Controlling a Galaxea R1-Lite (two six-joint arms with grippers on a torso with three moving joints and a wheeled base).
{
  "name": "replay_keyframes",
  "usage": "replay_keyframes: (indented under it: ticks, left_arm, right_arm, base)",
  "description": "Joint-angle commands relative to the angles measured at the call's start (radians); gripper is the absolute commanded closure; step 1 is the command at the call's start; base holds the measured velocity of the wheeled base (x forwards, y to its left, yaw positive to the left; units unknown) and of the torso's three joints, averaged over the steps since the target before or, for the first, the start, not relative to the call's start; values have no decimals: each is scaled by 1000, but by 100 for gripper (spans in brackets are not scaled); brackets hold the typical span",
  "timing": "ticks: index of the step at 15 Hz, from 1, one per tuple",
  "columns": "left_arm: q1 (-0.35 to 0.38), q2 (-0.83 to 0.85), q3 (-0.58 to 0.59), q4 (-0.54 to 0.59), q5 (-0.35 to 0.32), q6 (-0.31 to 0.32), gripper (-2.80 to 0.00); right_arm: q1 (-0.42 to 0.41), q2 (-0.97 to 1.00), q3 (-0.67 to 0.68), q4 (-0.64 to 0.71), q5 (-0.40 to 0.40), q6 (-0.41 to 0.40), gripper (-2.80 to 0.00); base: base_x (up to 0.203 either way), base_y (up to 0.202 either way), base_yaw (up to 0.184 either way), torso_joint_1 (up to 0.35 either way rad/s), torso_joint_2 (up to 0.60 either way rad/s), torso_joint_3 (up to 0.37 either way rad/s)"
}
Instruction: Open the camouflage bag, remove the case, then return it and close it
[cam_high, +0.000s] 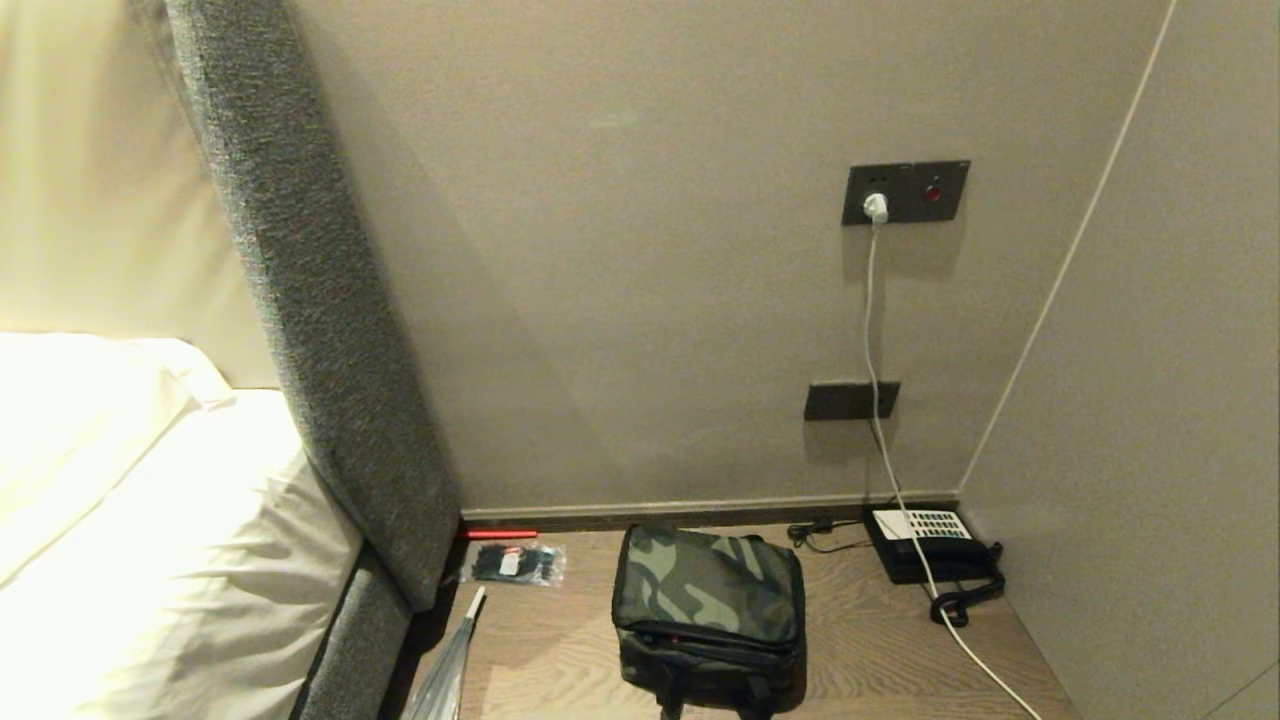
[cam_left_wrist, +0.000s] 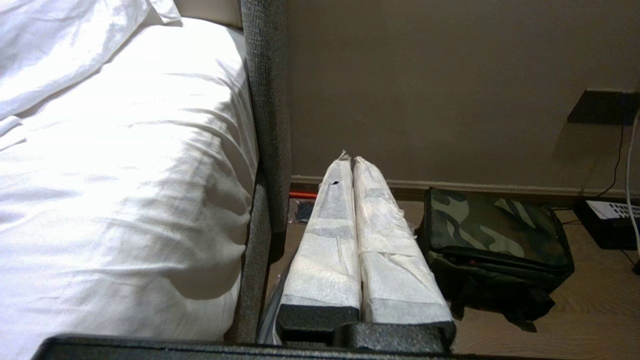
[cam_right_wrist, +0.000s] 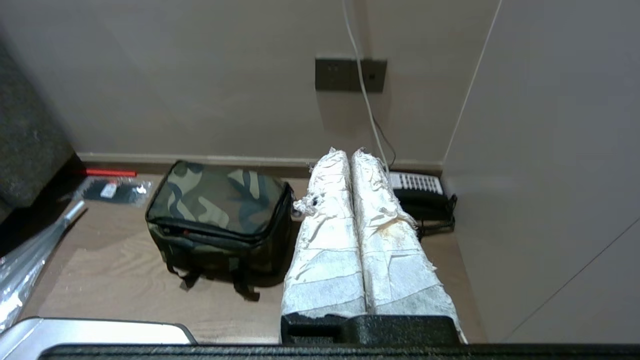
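At far left, one bed (cam_high: 150, 520) with white sheets, edged by one grey padded panel (cam_high: 300, 300) that closes off the bench's left side. Bench (cam_high: 560, 640) is wood-grain, boxed by wall at back and right. Along its left edge: one red stick (cam_high: 497, 534) against the skirting, one clear packet (cam_high: 517, 564) of black ties, one plastic-wrapped rod (cam_high: 450, 665). Bag (cam_high: 710, 620) sits mid-bench, lid closed, straps hanging at front, open wood either side. One phone (cam_high: 925, 545) in the back right corner, one white cable (cam_high: 875, 340) running up to the socket.

Left fingers (cam_left_wrist: 350, 162), wrapped white, pressed together, apart from the bag, which lies to their right. Right fingers (cam_right_wrist: 347, 155), also wrapped, pressed together, bag to their left, not touching.
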Motion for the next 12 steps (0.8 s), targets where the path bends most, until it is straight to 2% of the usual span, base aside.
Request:
replay_keyframes:
  ticks: [1,4,12]
  left_arm:
    - [1,-2,3,0,0,1,0]
    - [0,-2,3,0,0,4,0]
    - [0,-2,3,0,0,3,0]
  right_arm:
    - [0,-1,0,0,1,-2,0]
    - [0,-1,1,1,1,-2,0]
    - [0,-1,0,0,1,-7,0]
  base:
    - [0,0,0,6,-4,205]
    - [0,0,0,0,1,142]
    - [0,0,0,1,1,9]
